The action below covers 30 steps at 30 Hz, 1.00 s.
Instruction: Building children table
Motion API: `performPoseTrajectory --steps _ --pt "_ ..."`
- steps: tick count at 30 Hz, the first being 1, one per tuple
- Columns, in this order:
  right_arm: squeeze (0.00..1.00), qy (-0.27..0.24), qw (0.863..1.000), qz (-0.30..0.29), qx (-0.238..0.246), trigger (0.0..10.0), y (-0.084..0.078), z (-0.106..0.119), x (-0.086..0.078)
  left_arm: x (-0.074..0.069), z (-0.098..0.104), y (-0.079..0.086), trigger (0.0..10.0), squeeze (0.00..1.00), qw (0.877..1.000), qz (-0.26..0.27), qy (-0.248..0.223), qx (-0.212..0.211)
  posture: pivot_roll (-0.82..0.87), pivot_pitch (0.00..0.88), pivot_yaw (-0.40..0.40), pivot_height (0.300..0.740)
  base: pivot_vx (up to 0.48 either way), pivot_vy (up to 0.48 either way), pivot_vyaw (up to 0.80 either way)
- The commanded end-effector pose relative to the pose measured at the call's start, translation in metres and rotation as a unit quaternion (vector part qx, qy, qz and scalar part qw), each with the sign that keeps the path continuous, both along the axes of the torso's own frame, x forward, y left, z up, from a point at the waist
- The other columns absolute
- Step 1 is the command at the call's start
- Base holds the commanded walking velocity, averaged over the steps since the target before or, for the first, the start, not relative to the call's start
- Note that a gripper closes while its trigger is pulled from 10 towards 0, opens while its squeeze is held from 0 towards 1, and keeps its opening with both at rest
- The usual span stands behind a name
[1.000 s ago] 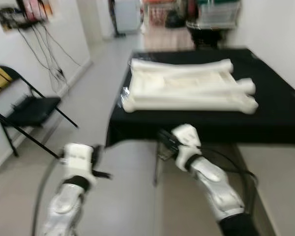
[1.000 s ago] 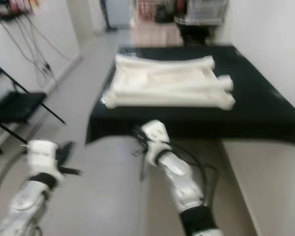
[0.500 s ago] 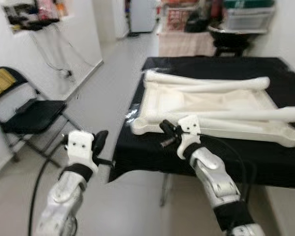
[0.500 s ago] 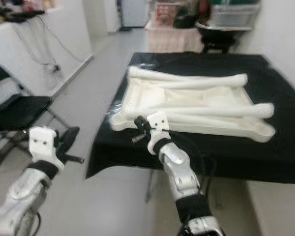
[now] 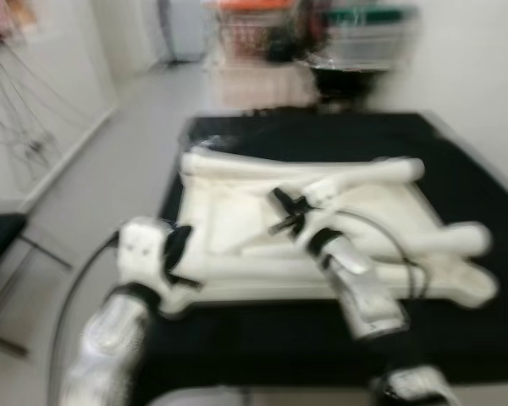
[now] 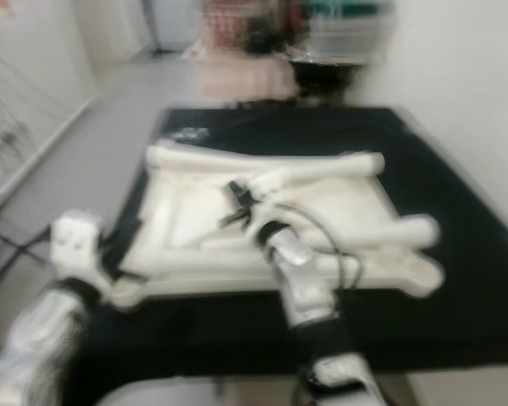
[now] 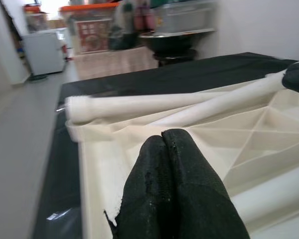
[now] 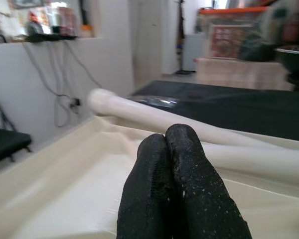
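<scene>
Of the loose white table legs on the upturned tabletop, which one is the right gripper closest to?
The leg lying diagonally across the tabletop, ending near the far right corner. The right gripper, fingers shut, is at its lower end; the other legs lie along the edges.

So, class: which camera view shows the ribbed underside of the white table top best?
The left wrist view: the table top is sharp there, its raised diagonal ribs plain beyond the left gripper. Both eye views blur it into a pale slab on the black cloth; the right wrist view gives smooth surface, no ribs.
</scene>
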State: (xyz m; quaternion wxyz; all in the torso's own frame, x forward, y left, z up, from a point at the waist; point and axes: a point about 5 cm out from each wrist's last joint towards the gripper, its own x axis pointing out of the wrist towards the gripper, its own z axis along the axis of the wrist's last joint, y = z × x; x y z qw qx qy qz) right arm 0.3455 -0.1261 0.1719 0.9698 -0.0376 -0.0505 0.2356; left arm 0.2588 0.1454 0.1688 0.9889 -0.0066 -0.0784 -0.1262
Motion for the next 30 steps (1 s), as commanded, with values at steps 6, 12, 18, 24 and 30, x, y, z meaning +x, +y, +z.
performPoseTrajectory --steps 6,12,18,24,30 --pt "0.0 -0.003 0.993 0.094 -0.068 10.0 0.003 0.003 -0.006 -0.005 -0.015 0.0 10.0 0.0 0.999 0.006 0.036 0.01 -0.05 0.008 0.003 0.74 0.0 0.0 0.0" --pt "0.0 0.012 0.953 0.218 -0.209 10.0 0.002 -0.002 -0.015 -0.01 -0.021 0.0 10.0 0.0 0.998 -0.005 0.053 0.018 -0.04 0.009 0.001 0.74 0.0 0.0 0.0" --pt "0.0 0.011 0.921 0.241 -0.306 10.0 -0.005 0.006 -0.006 -0.013 -0.026 0.003 10.0 0.0 0.997 0.01 0.07 0.015 -0.04 0.011 -0.005 0.74 0.0 -0.255 0.0" --pt "0.0 0.01 0.916 0.227 -0.33 10.0 -0.002 0.011 0.002 -0.012 -0.026 0.005 10.0 0.0 0.997 0.025 0.072 0.015 -0.03 0.014 -0.007 0.74 0.0 -0.387 0.0" --pt "0.0 0.041 0.906 0.228 -0.354 10.0 -0.005 0.006 0.002 -0.011 -0.028 0.006 10.0 0.0 0.996 0.031 0.082 0.0 -0.03 0.014 -0.006 0.74 0.0 0.0 0.0"
